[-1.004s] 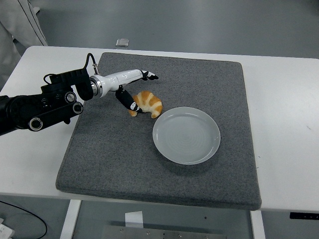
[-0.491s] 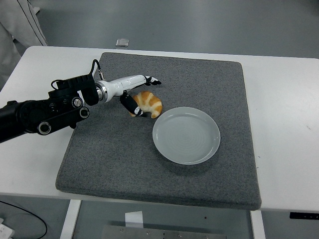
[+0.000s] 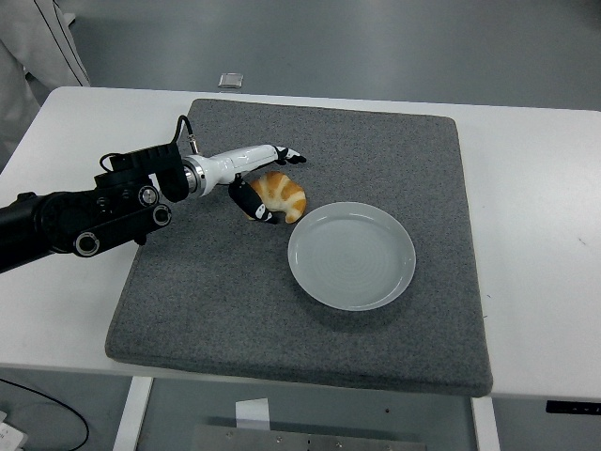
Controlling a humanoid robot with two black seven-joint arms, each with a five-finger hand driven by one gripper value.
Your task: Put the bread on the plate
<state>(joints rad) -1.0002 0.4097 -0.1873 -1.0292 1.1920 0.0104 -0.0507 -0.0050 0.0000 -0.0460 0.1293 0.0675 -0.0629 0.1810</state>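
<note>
The bread [image 3: 285,198], a golden croissant, lies on the grey mat just up and left of the empty pale plate [image 3: 350,255]. My left hand [image 3: 280,187] reaches in from the left and straddles the croissant. Its white fingers [image 3: 285,154] stretch out over the far side with a gap to the bread. The black thumb [image 3: 255,208] rests against the bread's near left side. The hand is open and the bread sits flat on the mat. My right arm does not show.
The grey foam mat [image 3: 235,301] covers most of the white table [image 3: 535,207]. A small grey object [image 3: 231,81] lies at the table's far edge. A person's white garment [image 3: 38,42] shows at the top left.
My left arm has slid right, bringing the fingers farther over the croissant and the thumb up against its left side. The bread and plate have stayed put.
</note>
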